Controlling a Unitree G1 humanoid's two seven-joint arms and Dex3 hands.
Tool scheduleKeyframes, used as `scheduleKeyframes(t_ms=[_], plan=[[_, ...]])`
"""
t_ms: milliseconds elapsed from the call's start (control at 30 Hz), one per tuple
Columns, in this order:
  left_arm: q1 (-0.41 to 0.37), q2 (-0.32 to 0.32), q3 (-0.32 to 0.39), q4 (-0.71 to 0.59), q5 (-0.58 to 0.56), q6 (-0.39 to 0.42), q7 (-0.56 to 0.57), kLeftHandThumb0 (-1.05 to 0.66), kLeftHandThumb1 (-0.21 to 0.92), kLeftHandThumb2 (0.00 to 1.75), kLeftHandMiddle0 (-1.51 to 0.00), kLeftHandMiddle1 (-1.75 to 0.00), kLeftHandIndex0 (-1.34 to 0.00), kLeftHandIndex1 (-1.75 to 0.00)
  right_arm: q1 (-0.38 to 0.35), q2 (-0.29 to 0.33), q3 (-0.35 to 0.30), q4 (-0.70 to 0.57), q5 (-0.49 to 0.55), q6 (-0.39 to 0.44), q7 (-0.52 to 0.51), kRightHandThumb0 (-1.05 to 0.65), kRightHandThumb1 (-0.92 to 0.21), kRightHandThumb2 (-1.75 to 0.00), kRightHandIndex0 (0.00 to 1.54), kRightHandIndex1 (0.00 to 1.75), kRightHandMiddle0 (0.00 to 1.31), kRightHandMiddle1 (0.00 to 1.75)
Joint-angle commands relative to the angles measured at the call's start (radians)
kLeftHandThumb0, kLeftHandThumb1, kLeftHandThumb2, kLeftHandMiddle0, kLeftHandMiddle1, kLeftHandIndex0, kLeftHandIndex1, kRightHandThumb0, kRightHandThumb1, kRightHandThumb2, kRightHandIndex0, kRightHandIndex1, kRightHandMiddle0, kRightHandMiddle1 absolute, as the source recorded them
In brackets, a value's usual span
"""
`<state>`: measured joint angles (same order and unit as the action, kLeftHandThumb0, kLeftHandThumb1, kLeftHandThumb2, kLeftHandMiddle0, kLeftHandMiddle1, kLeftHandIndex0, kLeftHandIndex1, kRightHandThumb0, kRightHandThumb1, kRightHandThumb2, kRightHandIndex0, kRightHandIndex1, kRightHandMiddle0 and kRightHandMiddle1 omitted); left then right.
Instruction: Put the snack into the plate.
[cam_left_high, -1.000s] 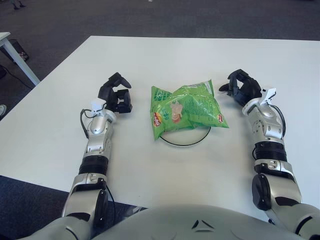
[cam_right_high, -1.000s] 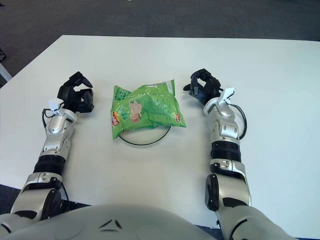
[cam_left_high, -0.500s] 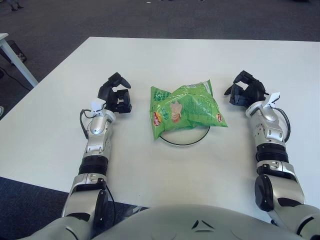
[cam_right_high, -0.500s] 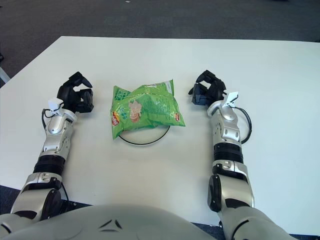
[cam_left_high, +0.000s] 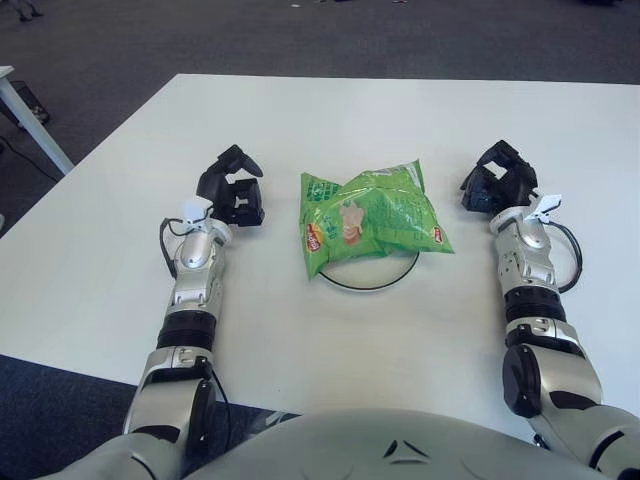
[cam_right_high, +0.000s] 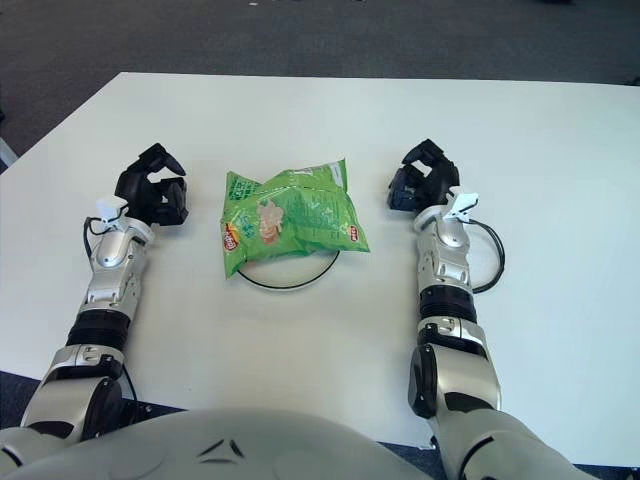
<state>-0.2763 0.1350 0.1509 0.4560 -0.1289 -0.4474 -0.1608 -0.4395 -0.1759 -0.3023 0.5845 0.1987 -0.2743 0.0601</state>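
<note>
Green snack bag (cam_left_high: 373, 218) lying on the plate (cam_left_high: 371, 282), covering most of it; only the plate's dark near rim shows below the bag. Left hand (cam_left_high: 231, 190) to the bag's left, well apart from it, black fingers (cam_left_high: 240, 160) curled and holding nothing. Right hand (cam_left_high: 497, 180) to the bag's right, apart from it, fingers bent inward and likewise holding nothing. Both forearms extend over the white table (cam_left_high: 330, 120), a cable (cam_left_high: 570, 255) looping beside the right wrist.
</note>
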Motion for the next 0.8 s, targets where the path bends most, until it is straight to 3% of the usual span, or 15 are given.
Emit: scheduleKeyframes(t_ms=[0, 133, 300, 500, 767], plan=[[0.202, -0.066, -0.01, 0.11, 0.013, 0.014, 0.029, -0.51, 0.24, 1.41, -1.37, -1.75, -0.68, -1.75, 0.162, 0.096, 0.04, 0.03, -0.096, -0.142, -0.102, -0.48, -0.16, -1.51, 1.31, 1.75, 0.73, 1.74], [0.199, -0.069, -0.008, 0.112, 0.014, 0.013, 0.033, -0.51, 0.24, 1.42, -1.37, -1.75, -0.68, -1.75, 0.169, 0.055, 0.091, 0.1, -0.26, -0.319, -0.228, -0.51, -0.21, -1.45, 1.36, 1.75, 0.7, 1.75], [0.198, -0.07, -0.008, 0.112, 0.016, 0.009, 0.038, -0.52, 0.23, 1.42, -1.37, -1.75, -0.68, -1.75, 0.161, 0.019, 0.133, 0.172, -0.4, -0.447, -0.372, -0.52, -0.24, -1.42, 1.37, 1.75, 0.68, 1.75], [0.198, -0.075, -0.013, 0.106, 0.028, 0.012, 0.049, -0.52, 0.23, 1.42, -1.37, -1.75, -0.68, -1.75, 0.136, -0.033, 0.196, 0.262, -0.536, -0.518, -0.524, -0.52, -0.23, -1.43, 1.39, 1.75, 0.69, 1.75], [0.199, -0.077, -0.013, 0.103, 0.034, 0.009, 0.053, -0.51, 0.24, 1.42, -1.37, -1.75, -0.68, -1.75, 0.111, -0.072, 0.249, 0.334, -0.563, -0.562, -0.548, -0.52, -0.23, -1.43, 1.4, 1.75, 0.69, 1.75]])
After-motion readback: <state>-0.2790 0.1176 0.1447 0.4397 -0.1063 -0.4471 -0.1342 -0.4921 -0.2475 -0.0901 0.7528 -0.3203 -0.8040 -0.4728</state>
